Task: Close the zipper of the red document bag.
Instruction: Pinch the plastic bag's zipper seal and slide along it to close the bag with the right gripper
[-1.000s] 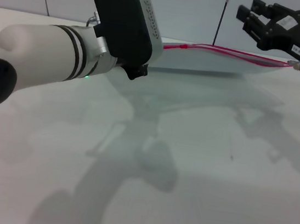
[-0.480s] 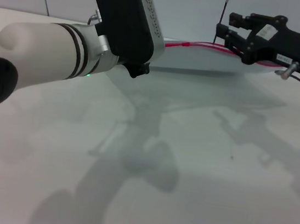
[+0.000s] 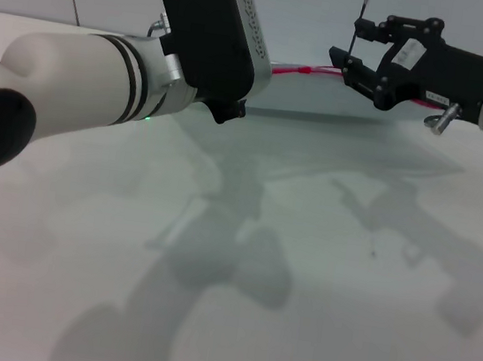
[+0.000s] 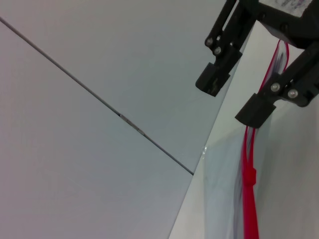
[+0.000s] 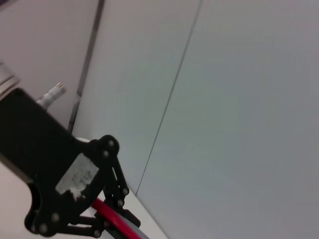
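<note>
Far edge of the table (image 3: 301,268): bag (image 3: 323,102) held upright by the wall, red zipper (image 3: 302,69) along its top edge; right gripper (image 3: 351,57) poised over the strip, jaws apart, both still above it without a visible pinch; left gripper (image 5: 107,219) at the bag's other end, apparently closed on the red edge, though hard to confirm; slider (image 4: 249,175) seemingly short of its end stop; closing pull judged not yet done.
</note>
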{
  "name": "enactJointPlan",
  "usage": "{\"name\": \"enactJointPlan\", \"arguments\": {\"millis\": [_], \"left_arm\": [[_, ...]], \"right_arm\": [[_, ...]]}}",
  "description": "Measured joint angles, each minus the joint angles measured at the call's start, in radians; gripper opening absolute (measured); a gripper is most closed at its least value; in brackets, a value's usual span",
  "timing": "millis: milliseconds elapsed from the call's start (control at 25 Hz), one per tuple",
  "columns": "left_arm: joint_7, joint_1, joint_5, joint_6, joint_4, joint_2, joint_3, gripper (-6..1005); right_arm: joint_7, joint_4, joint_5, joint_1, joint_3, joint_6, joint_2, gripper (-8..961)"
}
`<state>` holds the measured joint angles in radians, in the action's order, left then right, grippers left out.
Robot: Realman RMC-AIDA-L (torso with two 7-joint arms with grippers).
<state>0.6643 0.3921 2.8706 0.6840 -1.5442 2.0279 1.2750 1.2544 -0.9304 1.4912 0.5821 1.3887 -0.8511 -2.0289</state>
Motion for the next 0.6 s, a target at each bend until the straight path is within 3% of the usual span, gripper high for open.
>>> {"name": "enactJointPlan", "arguments": {"millis": [600], "left_arm": [[0.000, 0.002, -0.009, -0.001, -0.006, 0.000, 0.008, 52]], "right_arm": [[-0.238, -0.083, 0.011, -0.032, 0.152, 0.059, 0.001, 448]]}}
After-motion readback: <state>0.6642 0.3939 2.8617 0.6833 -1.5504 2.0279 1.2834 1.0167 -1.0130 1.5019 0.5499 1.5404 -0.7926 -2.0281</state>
